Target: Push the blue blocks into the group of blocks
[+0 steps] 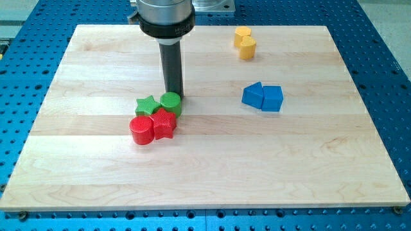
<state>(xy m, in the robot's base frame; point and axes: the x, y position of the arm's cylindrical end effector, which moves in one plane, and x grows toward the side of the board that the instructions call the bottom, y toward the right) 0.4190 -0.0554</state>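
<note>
My tip (174, 95) held nothing, touching the green cylinder (171, 101). The two blue blocks (262, 97) looked light, rigid, slippery — best pushed from their right faces, leftward, together.

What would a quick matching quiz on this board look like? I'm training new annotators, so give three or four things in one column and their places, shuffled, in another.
Things:
1. two yellow blocks
2. two blue blocks
3. my tip
4. red cylinder

Places:
A. the view's right of centre, touching each other, apart from the group
B. the group's lower left corner
C. near the view's top edge, right of the rod
D. at the upper edge of the green round block

Pairs: 1-C, 2-A, 3-D, 4-B
</note>
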